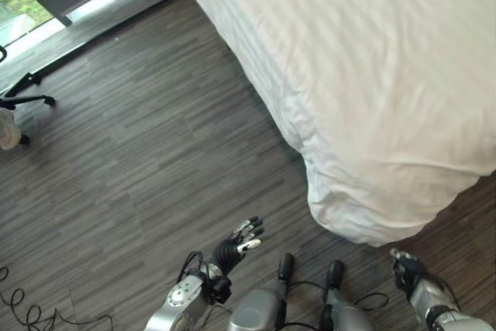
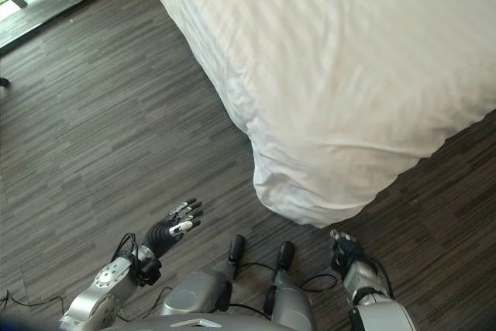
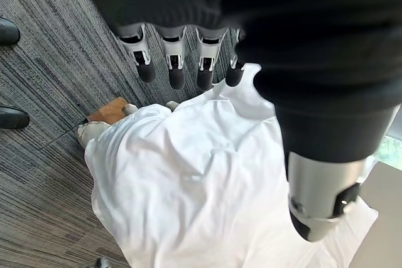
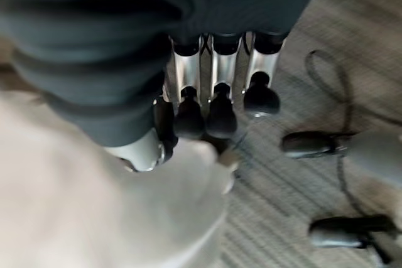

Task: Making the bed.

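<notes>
Bed [image 1: 372,75] under a white duvet [image 1: 364,191] fills the upper right of the frame, its corner hanging toward lower centre over the dark wood floor [image 1: 139,160]. Left hand [image 1: 242,239], lower centre, spreads its fingers wide, holding nothing. Right hand [image 1: 406,267], lower right below that corner, closed and empty.

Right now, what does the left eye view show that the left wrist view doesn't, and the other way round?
The left eye view alone takes in a dark stand's legs on the floor. The left wrist view alone shows a brown wooden piece poking out under the hanging sheet. Both show the white bed with its sheet draped over the corner, the dark striped floor, and the left hand, its fingers straight and holding nothing.
</notes>
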Available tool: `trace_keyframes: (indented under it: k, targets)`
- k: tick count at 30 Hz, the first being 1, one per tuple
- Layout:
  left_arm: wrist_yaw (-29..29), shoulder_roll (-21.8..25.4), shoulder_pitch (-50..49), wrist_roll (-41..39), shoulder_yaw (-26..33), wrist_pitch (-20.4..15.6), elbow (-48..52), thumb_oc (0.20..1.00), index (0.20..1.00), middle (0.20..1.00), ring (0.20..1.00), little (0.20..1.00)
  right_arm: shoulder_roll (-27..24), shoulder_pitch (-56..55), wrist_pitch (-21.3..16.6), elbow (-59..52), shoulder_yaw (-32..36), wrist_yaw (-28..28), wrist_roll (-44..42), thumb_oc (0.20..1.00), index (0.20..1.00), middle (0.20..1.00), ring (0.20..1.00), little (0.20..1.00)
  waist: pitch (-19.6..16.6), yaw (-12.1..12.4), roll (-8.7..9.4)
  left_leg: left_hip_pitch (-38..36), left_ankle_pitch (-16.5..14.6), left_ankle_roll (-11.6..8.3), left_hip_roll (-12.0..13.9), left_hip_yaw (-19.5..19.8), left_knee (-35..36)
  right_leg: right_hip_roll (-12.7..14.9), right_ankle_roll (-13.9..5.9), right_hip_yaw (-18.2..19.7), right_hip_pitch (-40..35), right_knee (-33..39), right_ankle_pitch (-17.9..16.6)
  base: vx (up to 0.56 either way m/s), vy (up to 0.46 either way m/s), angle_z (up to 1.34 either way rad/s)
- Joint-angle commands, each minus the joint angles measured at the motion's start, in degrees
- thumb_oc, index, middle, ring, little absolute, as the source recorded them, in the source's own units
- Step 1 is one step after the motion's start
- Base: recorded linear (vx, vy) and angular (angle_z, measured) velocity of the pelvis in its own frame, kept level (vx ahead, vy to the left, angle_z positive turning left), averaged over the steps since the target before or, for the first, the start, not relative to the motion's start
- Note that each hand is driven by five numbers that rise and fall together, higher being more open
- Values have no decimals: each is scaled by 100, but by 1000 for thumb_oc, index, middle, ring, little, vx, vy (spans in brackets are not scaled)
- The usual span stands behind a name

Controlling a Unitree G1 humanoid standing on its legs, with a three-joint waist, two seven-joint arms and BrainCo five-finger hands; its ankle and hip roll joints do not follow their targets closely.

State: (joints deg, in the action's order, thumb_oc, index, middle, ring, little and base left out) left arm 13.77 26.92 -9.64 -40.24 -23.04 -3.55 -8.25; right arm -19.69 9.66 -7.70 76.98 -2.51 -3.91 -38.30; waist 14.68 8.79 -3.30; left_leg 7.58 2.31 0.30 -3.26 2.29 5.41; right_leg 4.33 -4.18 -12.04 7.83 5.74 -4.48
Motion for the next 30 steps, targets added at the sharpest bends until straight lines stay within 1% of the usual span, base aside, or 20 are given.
trace_keyframes:
  k: [1, 2, 3, 4, 6, 7, 8, 9, 10, 11, 12, 13, 17, 18, 21, 22, 23, 24, 25, 30]
  targets:
    - [103, -79, 21, -28, 28, -130, 386, 1000, 1000, 1000, 1000, 1000, 14, -336, 192, 98, 41, 7, 305, 200, 200, 200, 200, 200, -184, -27, 168, 292, 121, 67, -35, 105, -41, -11, -118, -62, -332, -362, 608, 55, 19, -1]
    - [101, -84, 44, -53, 63, -144, 422, 1000, 1000, 1000, 1000, 1000, 59, -569, 208, 135, 93, -12, 321, 200, 200, 200, 200, 200, -198, -112, 211, 278, 98, 64, -34, 64, -41, -18, -121, -20, -340, -347, 610, 53, 19, -2]
    - [101, -84, 44, -53, 63, -144, 422, 1000, 1000, 1000, 1000, 1000, 59, -569, 208, 135, 93, -12, 321, 200, 200, 200, 200, 200, -198, -112, 211, 278, 98, 64, -34, 64, -41, -18, -121, -20, -340, -347, 610, 41, 25, -1]
    - [92, -99, 48, -47, 72, -160, 398, 1000, 1000, 1000, 1000, 1000, 75, -757, 198, 86, 162, -29, 300, 200, 200, 200, 200, 200, -216, -207, 261, 247, 72, 61, -24, 2, -41, -22, -125, 27, -356, -325, 603, 25, 19, -11]
    - [35, -83, 78, -41, 96, -199, 363, 1000, 1000, 1000, 1000, 1000, 58, -866, 105, -94, 376, 7, -25, 200, 200, 200, 200, 200, -245, -319, 307, 202, 44, 53, -4, -72, -41, -31, -128, 97, -371, -309, 590, 24, 22, -23]
    - [34, -82, 80, -40, 91, -201, 360, 1000, 1000, 1000, 1000, 1000, 59, -874, 106, -103, 377, 10, -28, 200, 200, 200, 200, 200, -243, -309, 308, 197, 41, 53, -2, -79, -41, -32, -128, 104, -374, -308, 589, 24, 30, -27]
    - [-41, -86, 92, -48, 127, -231, 324, 1000, 1000, 1000, 1000, 1000, 27, -992, -67, -334, 622, 47, -388, 200, 200, 200, 200, 200, -292, -426, 354, 151, 9, 39, 23, -151, -41, -38, -137, 176, -390, -293, 575, 35, 26, -35]
    - [-75, -71, 77, -59, 164, -258, 304, 1000, 1000, 1000, 1000, 1000, -55, -1063, -173, -579, 708, 77, -379, 200, 200, 200, 200, 200, -339, -485, 390, 111, -14, 35, 37, -205, -41, -46, -143, 218, -407, -289, 570, 61, 36, -41]
    - [-115, -34, 12, -94, 255, -338, 324, 1000, 1000, 1000, 1000, 1000, -202, -1241, -405, -1515, 828, 181, -325, 200, 200, 200, 200, 200, -389, -576, 442, 27, -62, 32, 51, -291, -41, -52, -156, 313, -465, -279, 579, 57, 28, -48]
    - [-116, -5, -58, -130, 358, -426, 308, 1000, 1000, 1000, 1000, 1000, -550, -1506, -645, -3376, 922, 249, 228, 200, 200, 200, 200, 200, -495, -679, 487, -7, -75, 22, 74, -386, -41, -60, -179, 402, -465, -245, 545, 49, 24, -45]
    - [-92, 17, -105, -135, 371, -438, 313, 1000, 1000, 1000, 1000, 1000, -642, -1625, -687, -4233, 936, 251, 428, 200, 200, 200, 200, 200, -508, -691, 497, -44, -101, 23, 79, -411, -41, -53, -181, 424, -486, -240, 557, 15, 11, -46]
    - [-44, 31, -116, -184, 262, -422, 331, 1000, 1000, 1000, 1000, 1000, -729, -1471, -824, -4960, 1025, 251, 406, 200, 200, 200, 200, 200, -528, -677, 501, -42, -114, 31, 70, -426, -41, -39, -188, 418, -484, -212, 546, -16, -2, -40]
    - [-4, 60, -93, -168, 91, -369, 347, 1000, 1000, 1000, 1000, 1000, -834, -917, -967, -5734, 964, 349, 494, 200, 200, 200, 200, 200, -526, -586, 476, 14, -103, 57, 47, -427, -41, -17, -193, 389, -455, -167, 503, -31, -11, 1]
    - [5, 64, -124, -154, 44, -343, 337, 1000, 1000, 1000, 1000, 1000, -870, -591, -977, -5843, 774, 383, 552, 200, 200, 200, 200, 200, -511, -511, 463, 30, -91, 64, 39, -425, -41, -15, -192, 375, -451, -150, 494, -45, -21, 15]
    - [1, 140, -46, -130, -164, -319, 328, 1000, 1000, 1000, 1000, 1000, -952, 495, -767, -5182, -163, 568, 1035, 200, 200, 200, 200, 200, -360, -211, 435, 150, -34, 66, 22, -350, -41, -17, -183, 293, -381, -111, 436, -82, -52, 6]
    - [7, 145, 42, -145, -258, -344, 336, 1000, 1000, 1000, 1000, 1000, -897, 1009, -657, -4702, -658, 559, 1119, 200, 200, 200, 200, 200, -252, -64, 410, 251, 17, 61, 2, -274, -41, -23, -179, 214, -331, -104, 410, -96, -74, 44]
    - [-25, 146, 95, -139, -313, -365, 346, 1000, 1000, 1000, 1000, 1000, -773, 1290, -590, -4549, -1019, 488, 1135, 200, 200, 200, 200, 200, -167, 27, 405, 321, 51, 59, 0, -251, -41, -27, -180, 172, -283, -100, 375, -65, -56, 50]
    - [-25, 143, 97, -139, -309, -365, 345, 1000, 1000, 1000, 1000, 1000, -772, 1299, -591, -4543, -1024, 488, 1134, 200, 200, 200, 200, 200, -167, 23, 405, 323, 52, 59, 0, -251, -41, -27, -180, 172, -281, -100, 374, -32, -28, 39]
    - [-39, 150, 129, -120, -326, -374, 339, 1000, 1000, 1000, 1000, 1000, -743, 1421, -537, -4565, -1248, 413, 1257, 200, 200, 200, 200, 200, -123, 63, 404, 362, 69, 57, -3, -239, -41, -33, -182, 155, -249, -95, 358, -14, -16, 17]
    - [-66, 139, 251, -78, -385, -385, 313, 1000, 1000, 1000, 1000, 1000, -507, 1822, -371, -4242, -1814, 260, 1379, 200, 200, 200, 200, 200, -3, 217, 395, 509, 130, 48, -4, -194, -41, -47, -173, 111, -139, -83, 329, -2, -9, -1]
